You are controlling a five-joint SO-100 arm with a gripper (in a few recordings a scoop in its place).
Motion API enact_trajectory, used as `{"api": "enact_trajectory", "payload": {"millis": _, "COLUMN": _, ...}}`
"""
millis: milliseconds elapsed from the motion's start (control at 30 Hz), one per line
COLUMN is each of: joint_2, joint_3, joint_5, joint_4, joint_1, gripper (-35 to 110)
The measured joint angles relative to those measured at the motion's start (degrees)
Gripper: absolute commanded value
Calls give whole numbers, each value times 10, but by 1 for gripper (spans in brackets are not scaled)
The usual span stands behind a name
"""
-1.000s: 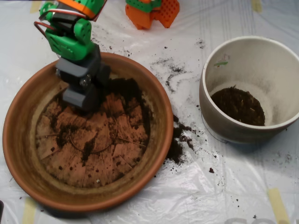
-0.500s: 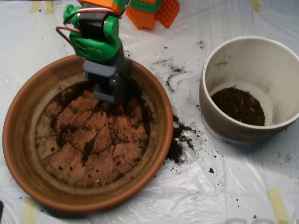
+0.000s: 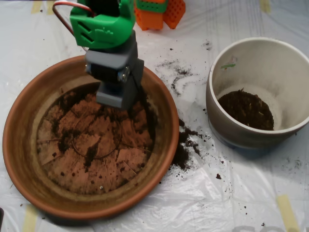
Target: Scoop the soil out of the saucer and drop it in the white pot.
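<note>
Over the saucer's (image 3: 19, 145) far half the scoop (image 3: 116, 94) hangs, its shells apparently together, while most soil (image 3: 246, 110) already lies in the white pot (image 3: 217, 113) toward the table's right edge, only thin smears left.

— What's covering the surface?
— A clear plastic sheet (image 3: 241, 203), wrinkled, with yellowish tape strips (image 3: 288, 212) near its edges.
— And up top?
— An orange perforated plastic block (image 3: 166, 12), by the upper edge.

Single fixed overhead camera, looking steeply down, close over saucer (image 3: 29, 159) and white pot (image 3: 217, 116)
</note>
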Motion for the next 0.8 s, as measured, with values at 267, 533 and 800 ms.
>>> {"api": "enact_trajectory", "payload": {"millis": 267, "joint_2": 47, "joint_3": -48, "joint_5": -9, "joint_4": 41, "joint_1": -88, "gripper": -1}}
{"api": "enact_trajectory", "payload": {"millis": 533, "joint_2": 214, "joint_3": -48, "joint_5": -42, "joint_4": 30, "joint_1": -208, "gripper": -1}}
{"api": "enact_trajectory", "payload": {"millis": 800, "joint_2": 214, "joint_3": -65, "joint_5": -72, "joint_4": 28, "joint_1": -331, "gripper": -1}}
